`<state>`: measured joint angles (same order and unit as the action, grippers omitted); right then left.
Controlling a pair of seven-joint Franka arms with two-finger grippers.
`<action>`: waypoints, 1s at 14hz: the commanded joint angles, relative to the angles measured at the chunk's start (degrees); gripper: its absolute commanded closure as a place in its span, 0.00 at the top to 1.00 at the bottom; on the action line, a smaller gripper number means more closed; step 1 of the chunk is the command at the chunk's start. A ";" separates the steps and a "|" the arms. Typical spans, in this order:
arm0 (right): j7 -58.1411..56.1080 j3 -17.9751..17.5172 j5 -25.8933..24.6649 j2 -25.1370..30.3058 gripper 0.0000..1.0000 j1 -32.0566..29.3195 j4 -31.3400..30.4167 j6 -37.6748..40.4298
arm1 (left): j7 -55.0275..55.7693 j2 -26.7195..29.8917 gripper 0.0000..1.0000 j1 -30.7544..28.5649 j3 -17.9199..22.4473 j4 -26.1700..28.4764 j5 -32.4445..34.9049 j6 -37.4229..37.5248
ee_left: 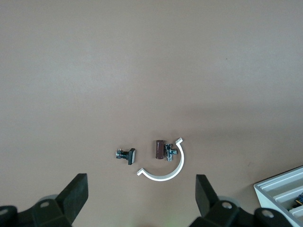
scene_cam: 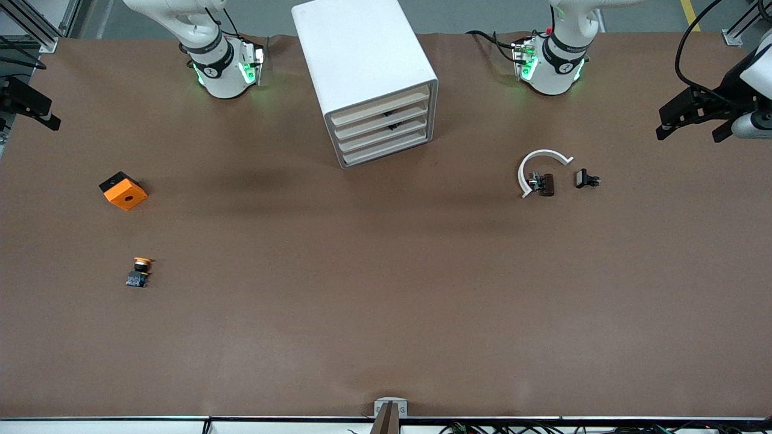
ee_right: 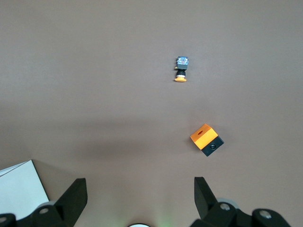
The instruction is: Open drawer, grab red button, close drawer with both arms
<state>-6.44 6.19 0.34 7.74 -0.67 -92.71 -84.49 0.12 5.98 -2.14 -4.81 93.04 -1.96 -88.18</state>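
The white cabinet (scene_cam: 362, 60) stands mid-table between the two arm bases, and its corner shows in the left wrist view (ee_left: 284, 189). Its four beige-fronted drawers (scene_cam: 381, 123) are all pushed in. The red-capped button is hidden; only small dark bits show in the gaps between the drawer fronts. My left gripper (ee_left: 141, 189) is open and empty, high over the left arm's end of the table. My right gripper (ee_right: 140, 189) is open and empty, high over the right arm's end. Both grippers show in the front view.
An orange cube with a hole (scene_cam: 123, 190) (ee_right: 206, 139) and a yellow-orange-capped button (scene_cam: 140, 271) (ee_right: 181, 69) lie toward the right arm's end. A white curved piece (scene_cam: 540, 166) (ee_left: 163, 170), a brown cylinder part (scene_cam: 544, 184) and a small black clamp (scene_cam: 585, 178) lie toward the left arm's end.
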 commanded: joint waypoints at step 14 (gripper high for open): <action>-0.33 -0.12 -0.25 1.31 1.00 -0.56 -1.16 -0.06 | 0.41 -8.42 1.00 0.12 -0.20 1.53 0.29 0.91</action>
<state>-6.44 6.37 0.34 7.74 -0.67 -92.71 -84.49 0.13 1.51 -2.14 -4.81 95.24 -1.96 -87.30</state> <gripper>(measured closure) 0.000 0.000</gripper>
